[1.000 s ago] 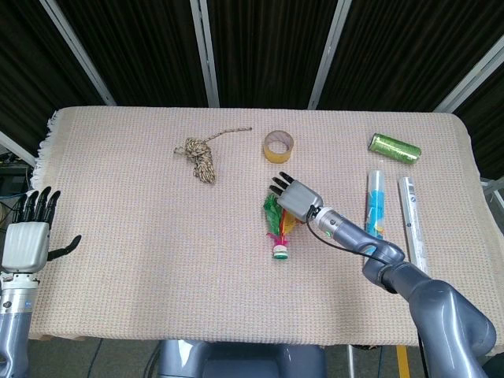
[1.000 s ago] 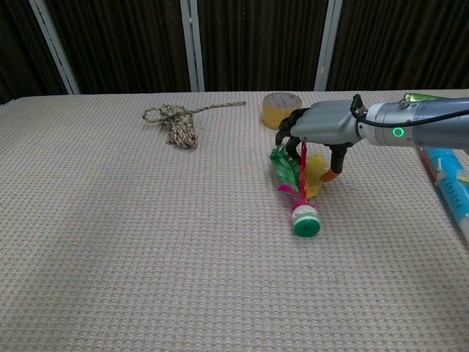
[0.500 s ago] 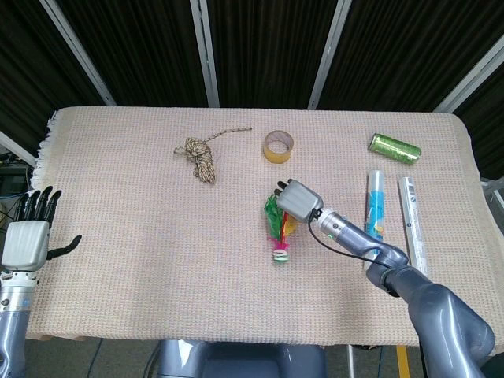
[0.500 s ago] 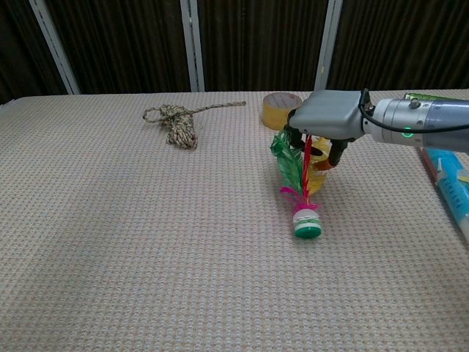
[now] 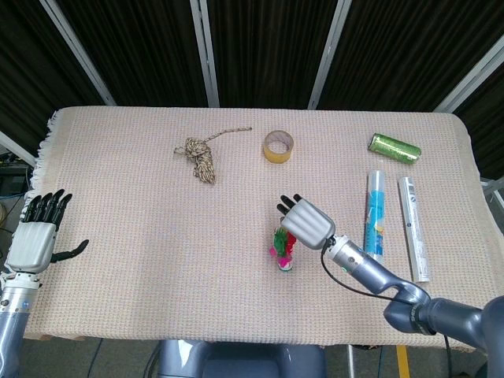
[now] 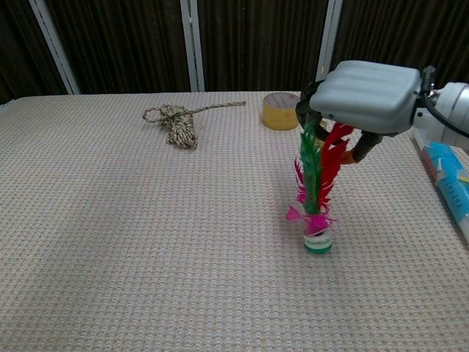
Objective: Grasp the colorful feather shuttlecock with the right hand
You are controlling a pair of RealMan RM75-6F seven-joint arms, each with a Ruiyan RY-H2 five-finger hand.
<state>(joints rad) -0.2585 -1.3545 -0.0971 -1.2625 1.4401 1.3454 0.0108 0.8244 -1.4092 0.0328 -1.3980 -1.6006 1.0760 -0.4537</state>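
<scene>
The colorful feather shuttlecock point(image 6: 318, 192) hangs nearly upright, its green-and-white base point(image 6: 318, 240) at or just above the cloth. My right hand point(image 6: 364, 96) grips the tops of its green and red feathers from above. In the head view the right hand point(image 5: 305, 221) covers only the top of the shuttlecock point(image 5: 283, 250), leaving pink, green and red feathers and the base showing below it. My left hand point(image 5: 35, 238) stays off the table's left edge, fingers spread, holding nothing.
On the woven tablecloth point(image 5: 142, 236) lie a coiled rope point(image 5: 199, 157), a yellow tape roll point(image 5: 279, 146), a green can point(image 5: 394, 146), a blue tube point(image 5: 374, 209) and a white tube point(image 5: 413, 227). The tubes lie just beyond my right arm.
My right hand has risen and come toward the near edge, pulling the shuttlecock from lying flat to hanging upright by its feathers. The left hand has barely shifted.
</scene>
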